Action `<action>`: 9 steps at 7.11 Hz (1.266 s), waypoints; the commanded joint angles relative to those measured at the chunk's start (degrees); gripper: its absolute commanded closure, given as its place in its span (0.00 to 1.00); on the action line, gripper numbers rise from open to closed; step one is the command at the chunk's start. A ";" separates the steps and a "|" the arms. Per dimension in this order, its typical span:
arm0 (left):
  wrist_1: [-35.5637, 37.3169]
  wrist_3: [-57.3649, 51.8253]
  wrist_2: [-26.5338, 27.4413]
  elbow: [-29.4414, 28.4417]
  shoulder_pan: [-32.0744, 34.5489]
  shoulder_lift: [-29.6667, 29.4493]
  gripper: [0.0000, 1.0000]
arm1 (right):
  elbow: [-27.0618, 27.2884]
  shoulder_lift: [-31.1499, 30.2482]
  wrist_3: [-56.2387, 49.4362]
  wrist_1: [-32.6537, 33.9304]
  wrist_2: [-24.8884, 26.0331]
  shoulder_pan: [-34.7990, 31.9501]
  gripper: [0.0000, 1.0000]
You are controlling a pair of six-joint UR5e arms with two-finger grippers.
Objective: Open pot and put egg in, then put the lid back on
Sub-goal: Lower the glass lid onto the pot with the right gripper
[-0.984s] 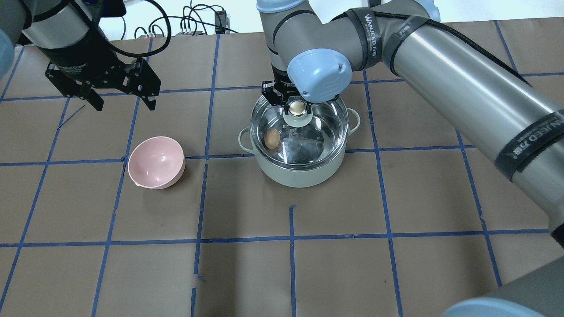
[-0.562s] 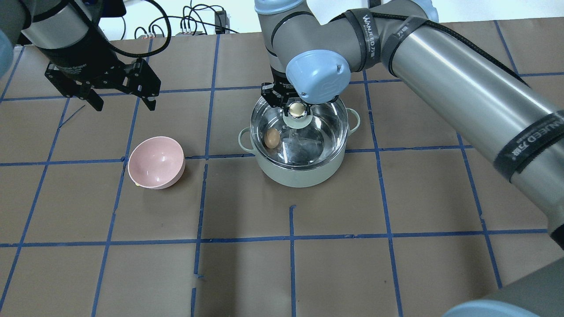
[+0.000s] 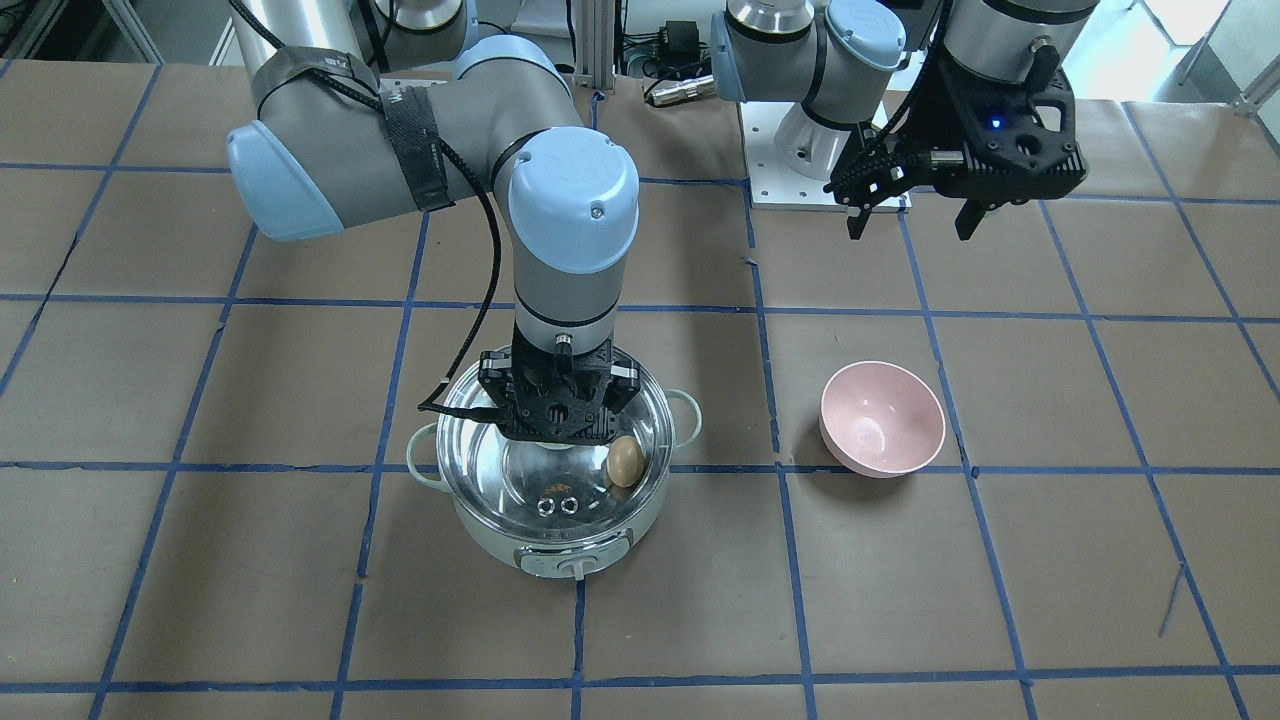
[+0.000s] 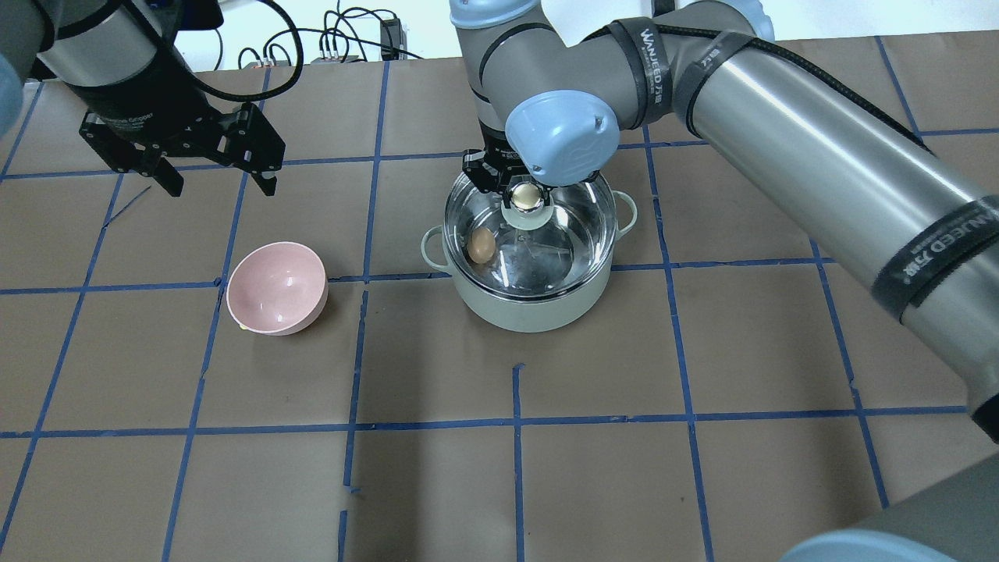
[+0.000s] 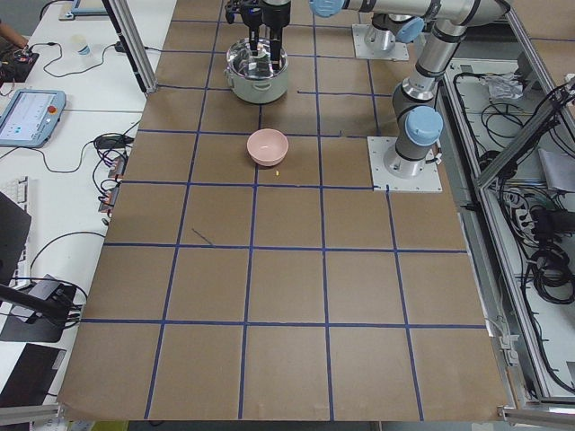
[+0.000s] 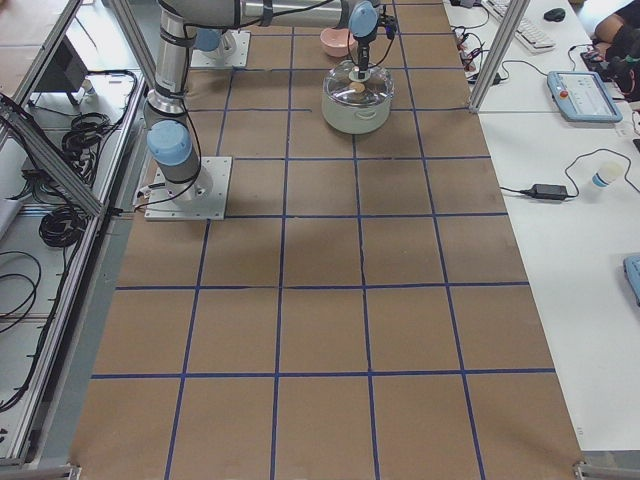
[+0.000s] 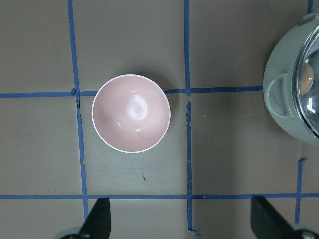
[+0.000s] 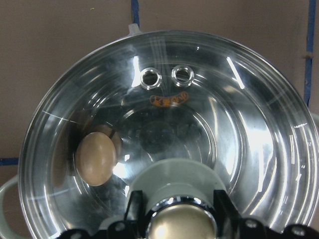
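Note:
The mint-green pot (image 4: 531, 308) stands mid-table with the clear glass lid (image 4: 566, 234) sitting on it. The tan egg (image 4: 481, 245) lies inside at the steel bottom, seen through the glass; it also shows in the front view (image 3: 625, 462) and the right wrist view (image 8: 95, 158). My right gripper (image 4: 525, 195) points straight down over the lid, its fingers (image 8: 223, 201) closed against the cream knob (image 8: 180, 221). My left gripper (image 4: 220, 187) is open and empty, held high behind the pink bowl (image 4: 275, 287), far from the pot.
The pink bowl (image 3: 882, 418) stands empty on the brown paper left of the pot in the overhead view. Blue tape lines grid the table. Cables lie along the far edge (image 4: 343, 39). The right arm's long forearm (image 4: 819, 164) spans the table's right half.
The right wrist has shifted very slightly over the pot. The lid stays on the pot and the egg inside has not moved. The left arm is still.

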State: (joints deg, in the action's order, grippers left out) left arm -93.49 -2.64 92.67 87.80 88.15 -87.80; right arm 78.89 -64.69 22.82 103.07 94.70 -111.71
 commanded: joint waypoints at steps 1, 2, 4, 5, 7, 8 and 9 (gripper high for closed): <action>-0.03 0.00 -0.13 0.09 0.00 0.00 0.00 | 0.03 -0.08 -0.23 -0.15 -0.57 0.00 0.95; -0.03 0.00 -0.13 0.00 0.00 0.00 0.00 | 0.03 -0.08 -0.24 -0.15 -0.57 0.00 0.95; -0.03 0.00 -0.13 0.00 0.00 0.00 0.00 | 0.12 -0.08 -0.32 -0.24 -0.22 0.00 0.94; -0.03 0.00 -0.13 0.00 0.00 0.00 0.00 | 0.38 -0.08 -0.32 -0.15 -0.05 0.00 0.94; -0.03 0.00 -0.13 0.00 0.00 0.00 0.00 | 0.38 -0.08 -0.32 -0.15 -0.05 0.00 0.94; -0.03 0.00 -0.13 0.00 0.00 0.00 0.00 | 0.38 -0.08 -0.32 -0.15 -0.05 0.00 0.86; -0.11 0.00 -0.13 0.00 0.00 0.00 0.00 | 0.30 -0.08 -0.67 -0.07 0.04 0.00 0.47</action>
State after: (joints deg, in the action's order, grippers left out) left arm -93.54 -2.64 92.55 87.80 88.15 -87.80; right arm 79.26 -64.77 22.42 102.94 94.68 -111.71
